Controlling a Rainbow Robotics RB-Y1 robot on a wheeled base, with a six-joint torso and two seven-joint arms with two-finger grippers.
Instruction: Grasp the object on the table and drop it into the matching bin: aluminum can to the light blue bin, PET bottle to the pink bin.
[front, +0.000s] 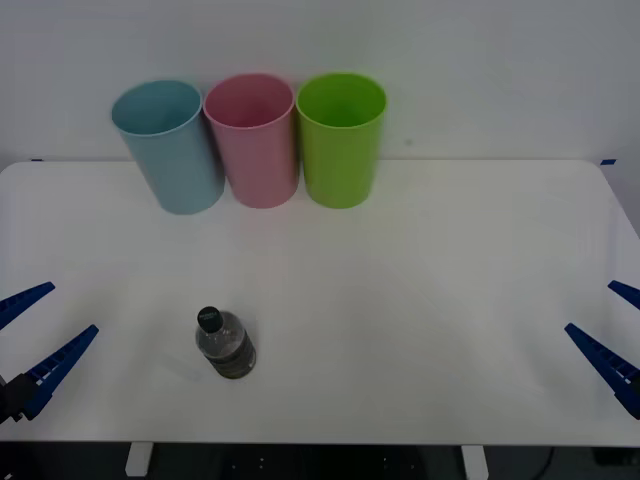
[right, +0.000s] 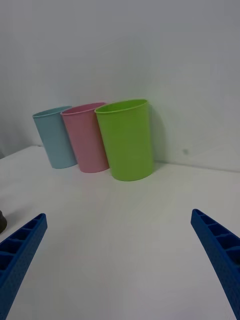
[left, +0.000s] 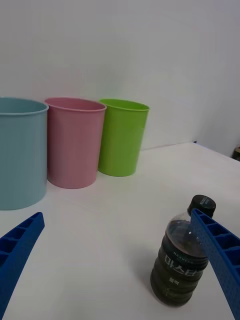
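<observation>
A small clear PET bottle with a black cap and dark lower half stands upright on the white table, front left of centre. The pink bin stands at the back between the light blue bin and a green one. My left gripper is open at the table's left front edge, left of the bottle. My right gripper is open at the right edge, far from the bottle.
A green bin stands right of the pink one, all three touching in a row near the back wall. Bare white tabletop stretches between the bottle and the bins.
</observation>
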